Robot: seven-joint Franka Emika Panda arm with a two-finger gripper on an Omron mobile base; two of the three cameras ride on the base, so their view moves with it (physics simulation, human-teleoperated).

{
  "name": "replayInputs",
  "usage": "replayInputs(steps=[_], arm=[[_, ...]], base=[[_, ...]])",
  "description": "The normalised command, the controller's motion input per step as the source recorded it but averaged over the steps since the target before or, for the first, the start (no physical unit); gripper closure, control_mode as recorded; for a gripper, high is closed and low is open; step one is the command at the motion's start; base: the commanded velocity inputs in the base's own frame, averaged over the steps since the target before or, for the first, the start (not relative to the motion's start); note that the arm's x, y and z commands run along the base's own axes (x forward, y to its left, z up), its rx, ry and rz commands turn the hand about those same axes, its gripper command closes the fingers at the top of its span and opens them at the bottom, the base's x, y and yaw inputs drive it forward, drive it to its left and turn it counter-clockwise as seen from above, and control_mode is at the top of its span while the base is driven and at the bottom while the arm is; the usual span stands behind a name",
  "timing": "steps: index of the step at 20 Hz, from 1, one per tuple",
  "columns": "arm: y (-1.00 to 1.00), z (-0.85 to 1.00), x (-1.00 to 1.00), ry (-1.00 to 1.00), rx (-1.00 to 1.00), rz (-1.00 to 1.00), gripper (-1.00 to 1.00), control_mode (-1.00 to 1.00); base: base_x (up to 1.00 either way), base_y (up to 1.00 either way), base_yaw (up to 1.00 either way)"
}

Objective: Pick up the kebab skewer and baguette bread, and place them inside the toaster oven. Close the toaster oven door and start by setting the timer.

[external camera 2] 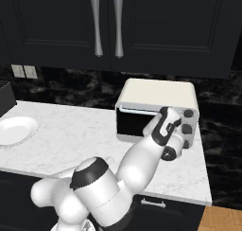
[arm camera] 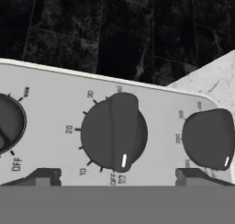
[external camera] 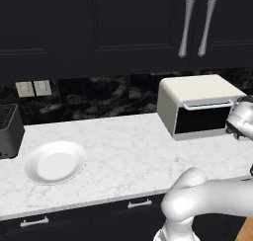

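1. The toaster oven (external camera: 197, 104) stood at the back of the white marble counter (external camera: 128, 156), against the dark stone backsplash, beneath black upper cabinets.
2. The toaster oven door (external camera 2: 134, 121) was shut, its dark glass upright and its silver bar handle (external camera: 207, 105) running along the top edge.
3. The claw (arm camera: 117, 182) was held in front of the oven's control panel at the right end, its jaws spread wide with nothing between them; the two dark fingertips (arm camera: 43, 176) flanked the middle knob without touching it.
4. The middle knob (arm camera: 114, 132), ringed by marks 10, 20 and 30, had its white pointer at the word OFF.
5. A second knob (arm camera: 209, 138) sat beside it toward the panel's edge; a third (arm camera: 9, 122) showed partly at the other side, also labelled OFF.
6. A white plate (external camera: 54, 162) lay on the counter well apart from the oven; it appeared bare, though the view was coarse.
7. A dark grey slot toaster (external camera: 10, 129) stood near the plate, at the counter's far end.
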Motion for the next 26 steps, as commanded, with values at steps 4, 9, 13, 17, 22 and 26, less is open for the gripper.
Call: replayInputs(steps=[4,9,13,17,22,26], arm=[[-0.56,0.0,0.0,0.0,0.2,0.0,-1.0,-1.0],[-0.5,-0.01,0.0,0.0,0.21,0.0,-1.0,-1.0],[-0.16,0.0,0.04,0.0,0.19,0.0,-1.0,-1.0],[-0.06,0.0,0.03,0.0,0.19,0.0,-1.0,-1.0],[-0.11,-0.13,0.0,-0.05,0.17,0.0,-1.0,-1.0],[-0.04,-0.07,0.14,-0.15,0.15,0.0,-1.0,-1.0]], base=[[0.0,0.0,0.0],[0.0,0.0,0.0],[0.0,0.0,0.0],[0.0,0.0,0.0],[0.0,0.0,0.0],[0.0,0.0,0.0]])
